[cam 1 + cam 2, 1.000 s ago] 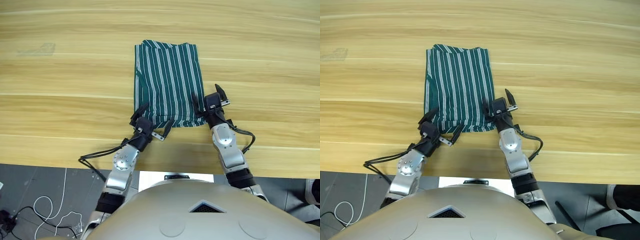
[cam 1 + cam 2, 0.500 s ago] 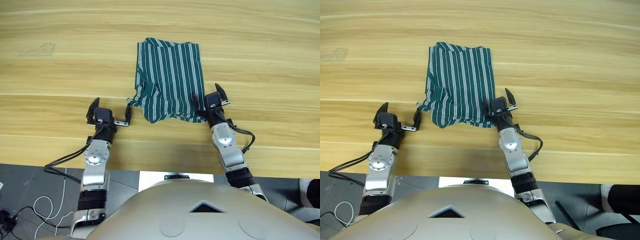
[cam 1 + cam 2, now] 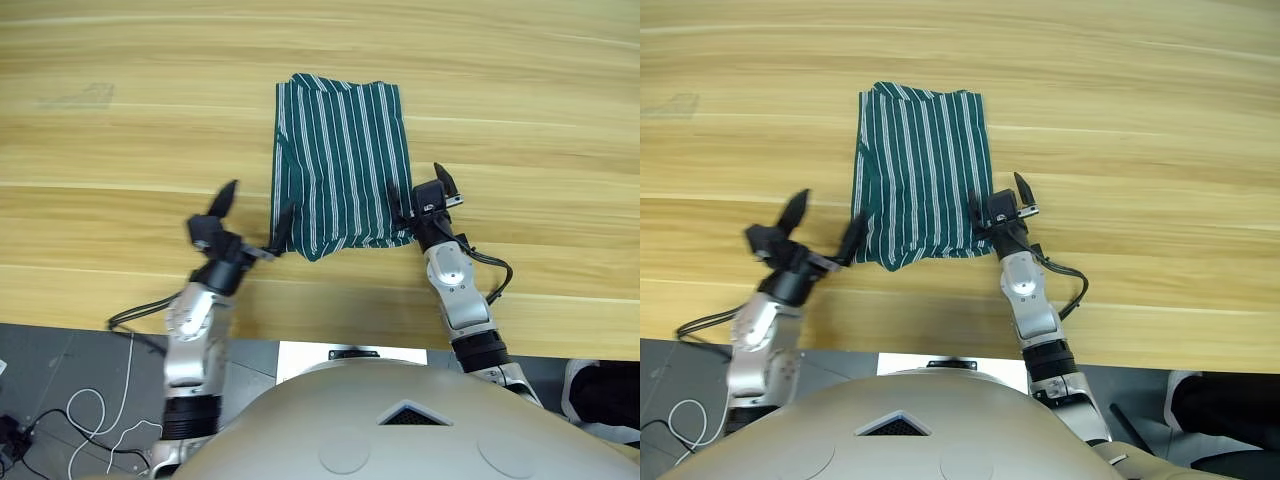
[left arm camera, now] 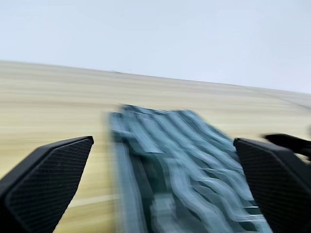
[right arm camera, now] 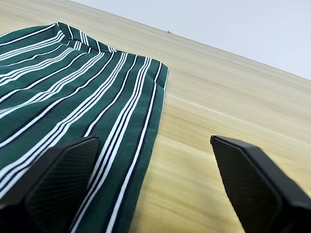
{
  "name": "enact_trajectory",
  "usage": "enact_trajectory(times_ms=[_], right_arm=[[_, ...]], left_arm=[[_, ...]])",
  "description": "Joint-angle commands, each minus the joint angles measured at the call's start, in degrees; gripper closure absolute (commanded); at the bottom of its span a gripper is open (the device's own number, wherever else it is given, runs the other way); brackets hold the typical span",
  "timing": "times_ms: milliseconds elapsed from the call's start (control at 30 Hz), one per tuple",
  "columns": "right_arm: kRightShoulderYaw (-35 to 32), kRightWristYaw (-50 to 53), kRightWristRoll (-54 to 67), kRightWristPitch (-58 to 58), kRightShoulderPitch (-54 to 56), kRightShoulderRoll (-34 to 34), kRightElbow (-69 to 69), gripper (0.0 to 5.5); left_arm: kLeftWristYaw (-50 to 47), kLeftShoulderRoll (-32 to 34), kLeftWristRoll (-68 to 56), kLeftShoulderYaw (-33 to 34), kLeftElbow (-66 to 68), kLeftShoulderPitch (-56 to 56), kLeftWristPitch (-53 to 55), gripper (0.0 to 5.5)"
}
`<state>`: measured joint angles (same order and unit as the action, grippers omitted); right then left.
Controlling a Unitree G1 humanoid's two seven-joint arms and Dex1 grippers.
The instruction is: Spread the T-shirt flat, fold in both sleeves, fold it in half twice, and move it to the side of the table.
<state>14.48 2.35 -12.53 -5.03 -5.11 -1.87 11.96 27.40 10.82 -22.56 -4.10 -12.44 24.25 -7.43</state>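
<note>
**Item 1. T-shirt** (image 3: pixel 340 160): green with white stripes, lying as a narrow folded rectangle on the tabletop (image 3: pixel 120 130). The far edge and right edge are straight. The near-left corner is rumpled and sags past the rest of the near hem. Judged status: sleeves already tucked in, at least one halving fold done, move to the side not yet made.

**Item 2. Left pincer** (image 3: pixel 258 205): spread wide and holding nothing. It sits just beside the T-shirt's near-left corner, and its inner finger is well above the rumpled cloth there. It is not touching the cloth. The left wrist view has the T-shirt between the two fingers (image 4: pixel 46 179). Likely purpose: lined up to close on that loose corner.

**Item 3. Right pincer** (image 3: pixel 415 185): spread and empty, straddling the T-shirt's right edge close to the near-right corner. One finger (image 5: pixel 58 179) is over striped cloth and the other is over bare wood beside the T-shirt. Contact with the cloth cannot be told. Likely purpose: placed to take the matching corner.

**Note.** With a pincer at each near corner, the hem could be lifted evenly. The sagging left corner may need squaring first.
</note>
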Motion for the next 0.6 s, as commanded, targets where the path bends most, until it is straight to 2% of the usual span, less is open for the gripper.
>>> enact_trajectory(times_ms=[33, 167, 300, 600], right_arm=[[0.1, -0.1, -1.2, 2.6, -2.6, -1.1, 4.8, 1.25], [0.3, -0.2, -1.2, 2.4, -3.1, -1.2, 4.5, 1.25], [-0.1, -0.3, -1.1, 2.5, -3.3, -1.5, 4.2, 1.25], [0.1, -0.2, -0.9, 2.5, -3.5, -1.1, 4.6, 1.25]], left_arm=[[-6.0, -4.2, 6.1, -4.6, 3.9, -6.1, 5.3, 0.14], [-14.8, -9.4, 15.2, -8.6, 16.4, -12.8, 10.8, 0.14], [-20.8, -10.5, 18.9, -6.2, 22.8, -14.8, 10.7, 0.14], [-25.0, -7.5, 21.5, -0.1, 21.1, -9.5, 8.7, 0.14]])
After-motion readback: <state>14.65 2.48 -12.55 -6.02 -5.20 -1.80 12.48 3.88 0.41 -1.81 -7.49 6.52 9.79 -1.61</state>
